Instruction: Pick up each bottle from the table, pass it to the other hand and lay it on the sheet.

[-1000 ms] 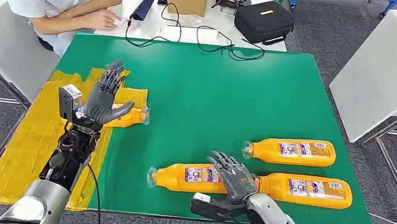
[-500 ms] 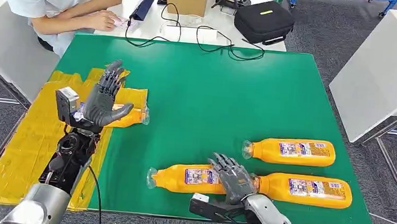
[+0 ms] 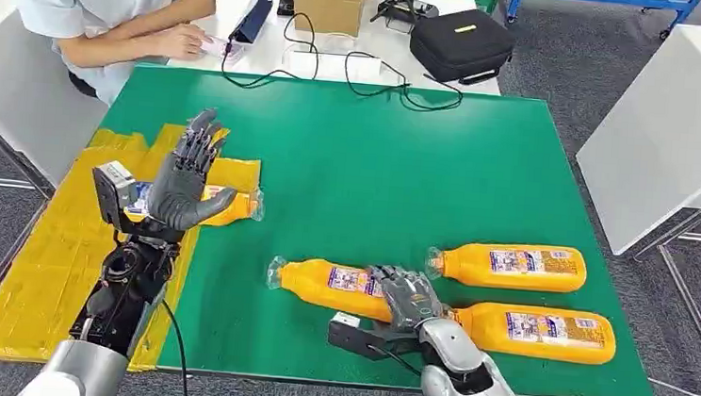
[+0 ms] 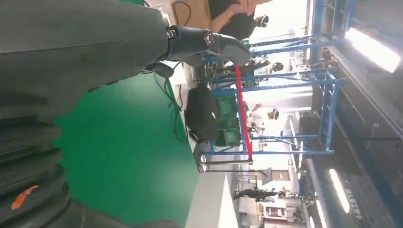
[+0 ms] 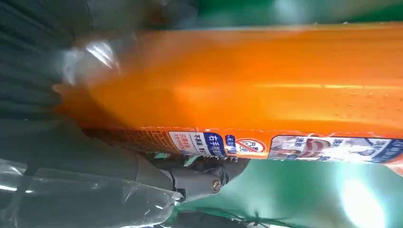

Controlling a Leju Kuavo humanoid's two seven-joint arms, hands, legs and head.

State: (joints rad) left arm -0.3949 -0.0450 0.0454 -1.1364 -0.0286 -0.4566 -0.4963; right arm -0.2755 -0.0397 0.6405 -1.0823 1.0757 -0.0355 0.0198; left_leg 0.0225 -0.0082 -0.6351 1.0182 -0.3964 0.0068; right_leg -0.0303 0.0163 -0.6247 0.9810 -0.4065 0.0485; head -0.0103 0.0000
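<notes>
While the green surface (image 3: 378,162) takes up most of the head view, a yellow sheet (image 3: 50,250) lies along its left edge, with a white table behind carrying a cardboard box (image 3: 329,0), a black case (image 3: 461,44) and cables; a seated person (image 3: 97,8) is at the far left, grey carpet around. One orange bottle (image 3: 228,205) lies on the sheet behind the left hand (image 3: 187,180), which is raised, fingers spread, holding nothing. Right hand (image 3: 407,297) grips the near-left bottle (image 3: 330,286); two more bottles (image 3: 512,265) (image 3: 535,331) lie flat beside it to the right. Left wrist view: thumb of that hand (image 4: 209,42) over green surface, blue racks (image 4: 285,118) beyond. Right wrist view: orange bottle body with label (image 5: 266,95) pressed against the right hand's fingers (image 5: 28,71). Versus 1.0 s ago: gripped bottle now tilted, cap end swung up and farther onto the surface; left hand about the same place.
</notes>
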